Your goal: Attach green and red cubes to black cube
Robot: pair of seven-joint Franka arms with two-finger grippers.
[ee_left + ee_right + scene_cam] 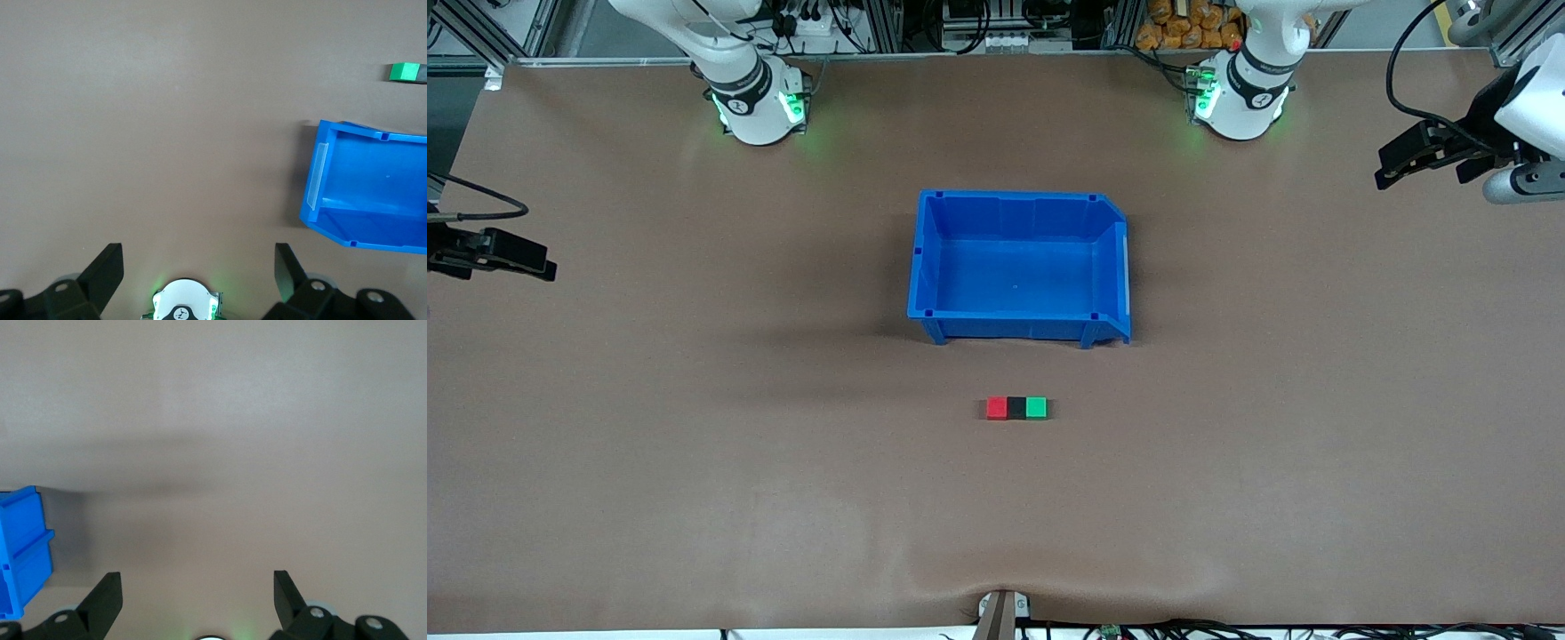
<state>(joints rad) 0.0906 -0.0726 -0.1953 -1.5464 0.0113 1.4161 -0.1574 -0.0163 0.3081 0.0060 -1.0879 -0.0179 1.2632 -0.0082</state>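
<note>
The red cube [997,408], black cube [1016,408] and green cube [1036,408] lie in one touching row on the brown table, black in the middle, nearer the front camera than the blue bin. The left wrist view catches the green cube [404,71] with the black cube [422,72] at its edge. My left gripper [1392,165] hangs open and empty over the left arm's end of the table [199,263]. Over the right arm's end, my right gripper [516,256] is open and empty too [197,583]. Both are well away from the cubes.
An empty blue bin [925,267] stands mid-table between the arm bases and the cubes, also seen in both wrist views [313,177] [23,547]. The left arm's base [185,301] shows below its fingers. A clamp [1003,609] sits at the table's front edge.
</note>
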